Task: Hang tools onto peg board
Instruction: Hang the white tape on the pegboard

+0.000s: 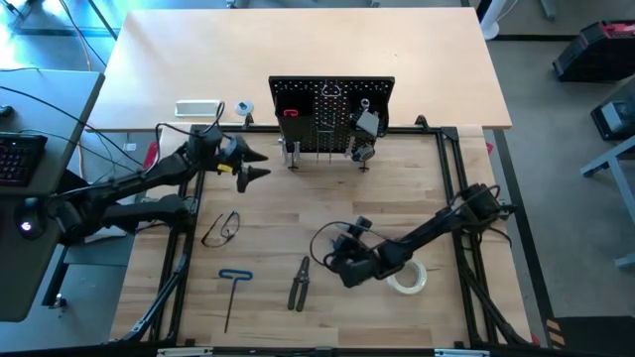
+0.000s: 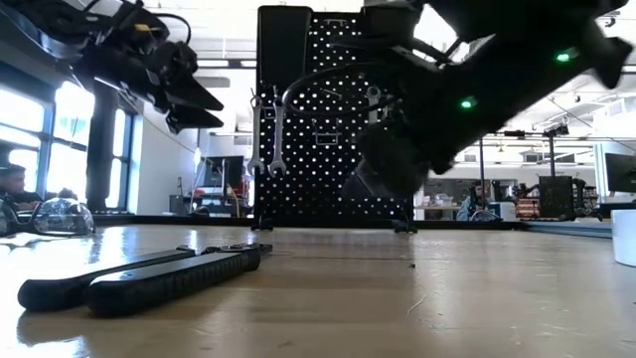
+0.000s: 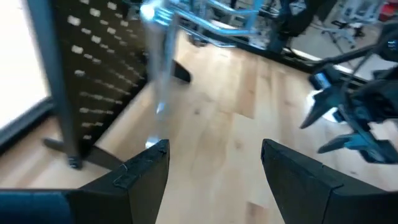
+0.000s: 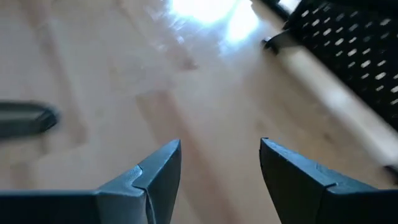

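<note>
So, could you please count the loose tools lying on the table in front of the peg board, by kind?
Safety glasses: 1
Blue T-handle hex key: 1
Pliers: 1
Tape roll: 1
Total: 4, all on the table in front of the peg board.

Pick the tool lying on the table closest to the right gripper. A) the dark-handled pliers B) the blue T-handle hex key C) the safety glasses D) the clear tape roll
A: in the high view the dark-handled pliers lie right beside the right gripper, closer than the clear tape roll; the safety glasses and blue T-handle hex key lie farther toward the left arm's side.
</note>
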